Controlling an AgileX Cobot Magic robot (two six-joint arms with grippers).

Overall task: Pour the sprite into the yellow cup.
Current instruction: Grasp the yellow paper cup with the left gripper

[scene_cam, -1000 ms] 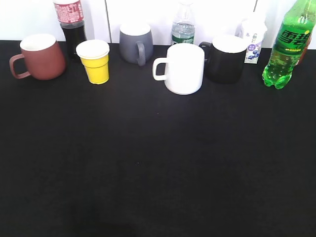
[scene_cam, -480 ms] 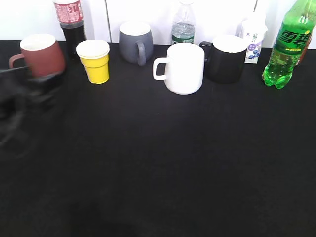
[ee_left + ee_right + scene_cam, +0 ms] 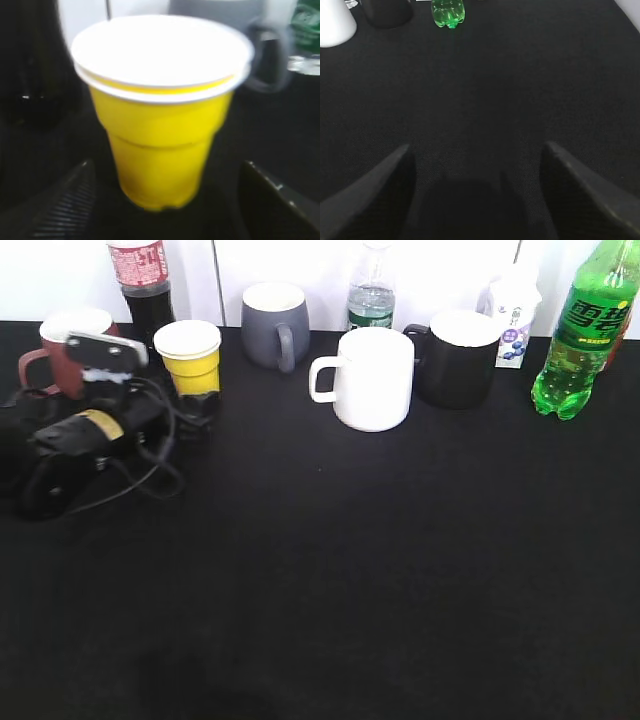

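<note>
Yellow cup [image 3: 160, 110] between open left gripper [image 3: 165, 200] fingers

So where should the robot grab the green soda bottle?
Probably around the middle of the sprite, at the label, coming from the front with the right gripper. It stands upright, nothing blocks its front, and the body is narrow enough for open fingers.

Black table [image 3: 350, 580] carries yellow cup [image 3: 190, 362], sprite [image 3: 583, 330], white mug [image 3: 368, 378].
</note>
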